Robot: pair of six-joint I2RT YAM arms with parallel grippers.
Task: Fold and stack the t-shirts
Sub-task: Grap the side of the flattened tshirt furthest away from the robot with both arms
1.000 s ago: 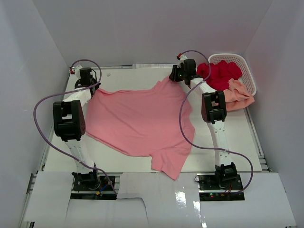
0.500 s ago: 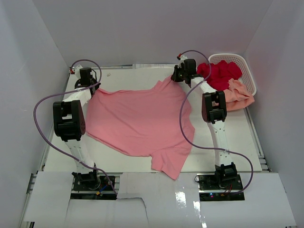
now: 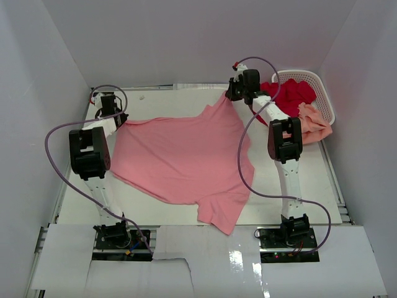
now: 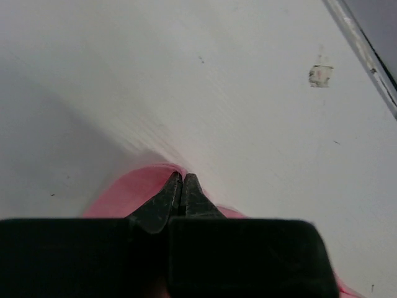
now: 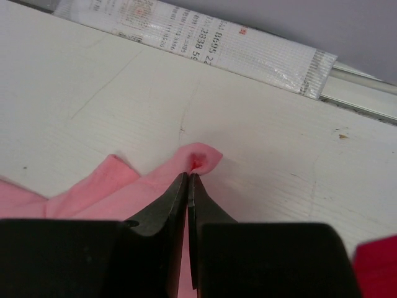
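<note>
T-shirts: 3 total. 1 pink t-shirt (image 3: 183, 155), 1 deep red t-shirt (image 3: 288, 96), 1 peach t-shirt (image 3: 313, 124). White basket (image 3: 325, 93): 1, at far right corner of the bench (image 3: 310, 192). Bench: 1. Arms: 2, left arm (image 3: 90, 152) and right arm (image 3: 284, 139). Jaws: 2 pairs, one pair per arm. Purple cables: 2, left cable (image 3: 46, 146) and right cable (image 3: 238, 164). Printed label strip (image 5: 198, 43): 1, along far edge of bench.
</note>
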